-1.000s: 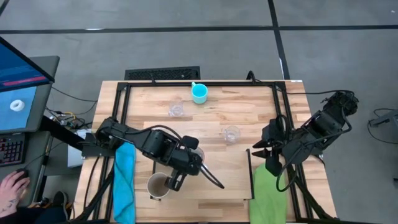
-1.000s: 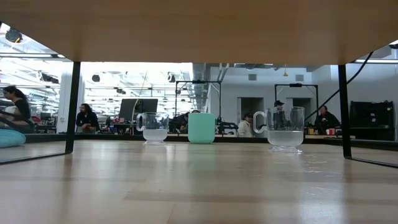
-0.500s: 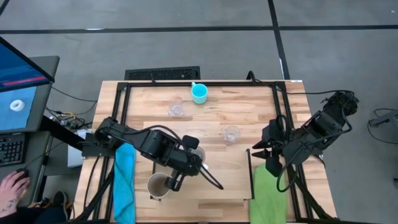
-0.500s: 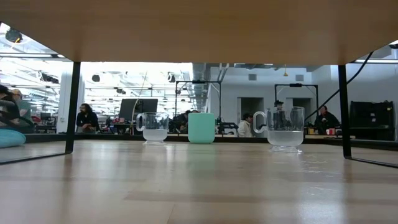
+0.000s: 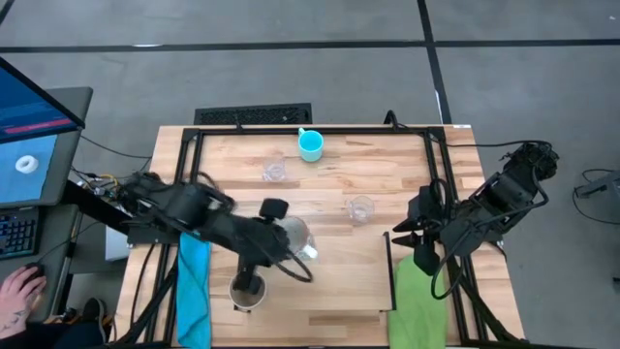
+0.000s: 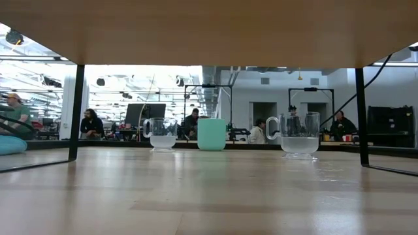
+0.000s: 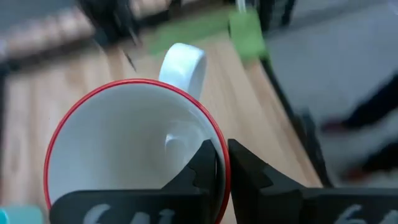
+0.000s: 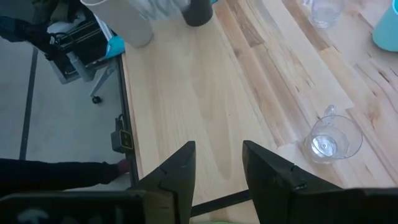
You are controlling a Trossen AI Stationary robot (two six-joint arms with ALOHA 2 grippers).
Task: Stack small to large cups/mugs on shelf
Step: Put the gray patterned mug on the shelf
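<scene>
Rising since a second ago, my left tool (image 7: 222,168) pinches the white mug (image 7: 134,149) by its rim above the bench (image 5: 387,184). I see my right tool (image 8: 217,165) waiting half-open at the right edge.

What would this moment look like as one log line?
left gripper: shut on white mug rim | right gripper: open, idle at table's right edge

The white mug (image 7: 134,149) is cut off at the left wrist view's lower edge. In the high view, motion blur obscures the left gripper (image 5: 291,240). The beige-tan mug (image 8: 127,22) is cropped.
</scene>
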